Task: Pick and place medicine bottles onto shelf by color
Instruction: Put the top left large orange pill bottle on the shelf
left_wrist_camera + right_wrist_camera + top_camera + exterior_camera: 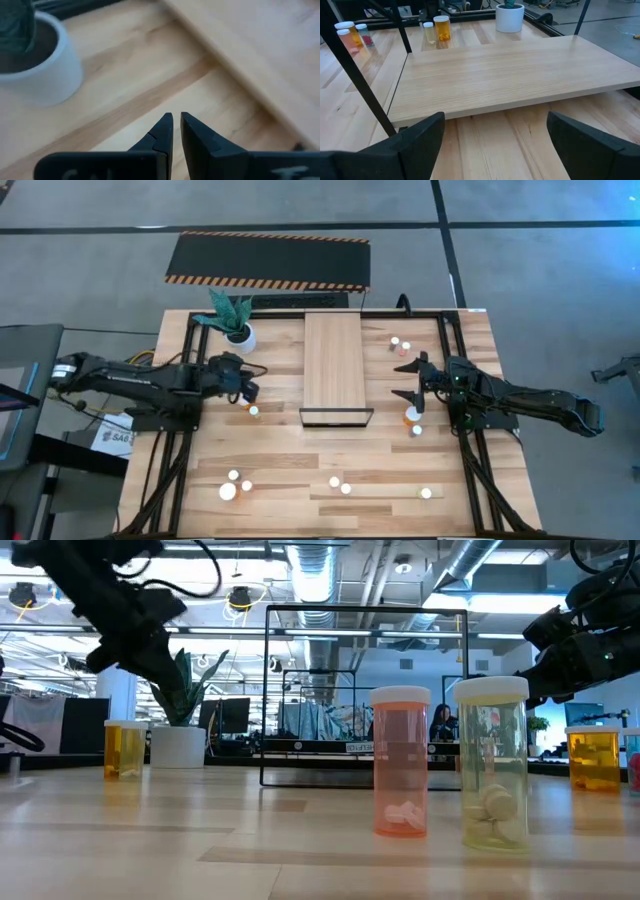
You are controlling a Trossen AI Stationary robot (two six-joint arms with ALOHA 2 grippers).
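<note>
Dark-framed at its near short end, the pale wood shelf lies bare along the middle of the plank table, with medicine bottles scattered around it. At far left, the left gripper hovers empty beside the white pot with a green plant, its fingers pressed together; a white-capped bottle stands on the planks just beside it. Three bottles cluster near the table's front left, and two more sit front centre, seen at table height as a pink bottle and a yellowish bottle side by side. Right of the shelf, the right gripper faces the board's long edge, its fingers spread wide apart and holding nothing. An orange bottle and a smaller one stand just beside it, two others sit farther back, and a lone bottle rests at front right.
</note>
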